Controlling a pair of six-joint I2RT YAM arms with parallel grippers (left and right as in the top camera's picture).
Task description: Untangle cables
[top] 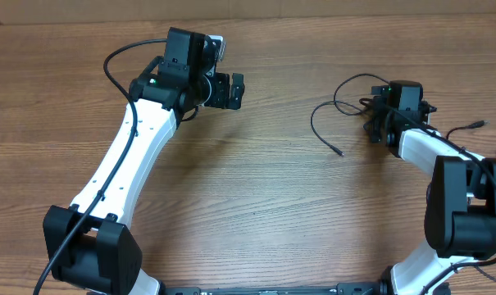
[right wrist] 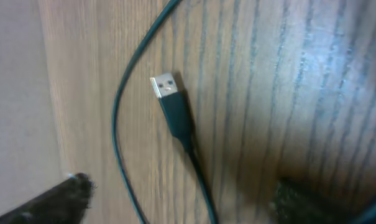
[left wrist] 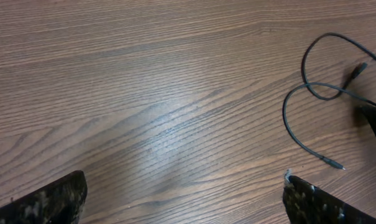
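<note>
Black cables (right wrist: 177, 118); one plug tip (right wrist: 164, 85) silvery; table (left wrist: 144, 93) brown, streaked with wood grain.

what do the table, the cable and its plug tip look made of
table: wood or wood-look laminate, brown grain lines with a soft sheen.
cable: black and smooth, likely a rubber or plastic sheath, bending in loops.
plug tip: silvery, probably metal, with a black plastic-looking body behind.
</note>
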